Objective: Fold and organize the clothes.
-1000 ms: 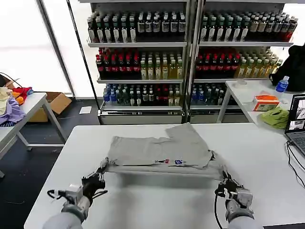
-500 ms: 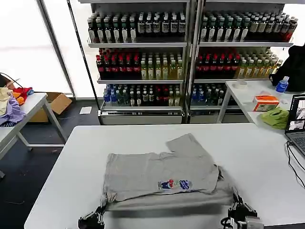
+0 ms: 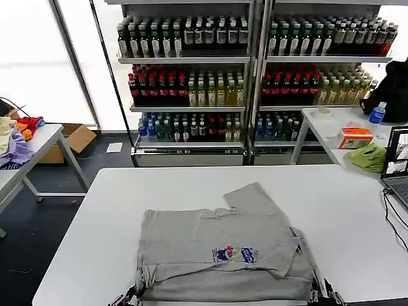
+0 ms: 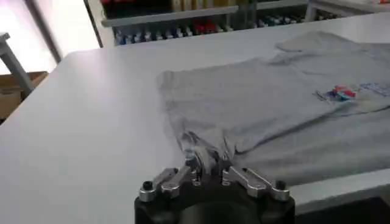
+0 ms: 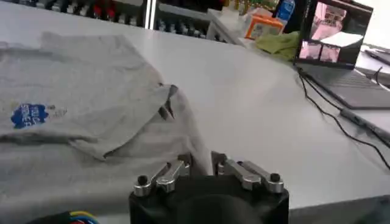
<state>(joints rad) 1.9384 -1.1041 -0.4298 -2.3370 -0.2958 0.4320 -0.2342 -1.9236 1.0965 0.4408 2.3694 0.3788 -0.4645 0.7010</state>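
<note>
Both tools have dragged the grey shirt [image 3: 220,255] to the table's [image 3: 115,210] near edge; left tool [image 4: 206,165] and right tool [image 5: 201,165] remain clamped on its corners, fold nearly flattened.

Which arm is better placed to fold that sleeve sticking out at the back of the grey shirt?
Probably the right. The sleeve lies nearer the right gripper than the left gripper; both grip the shirt's near corners.

White table [image 3: 115,210] with a folded light grey shirt [image 3: 217,255] at its near edge.
</note>
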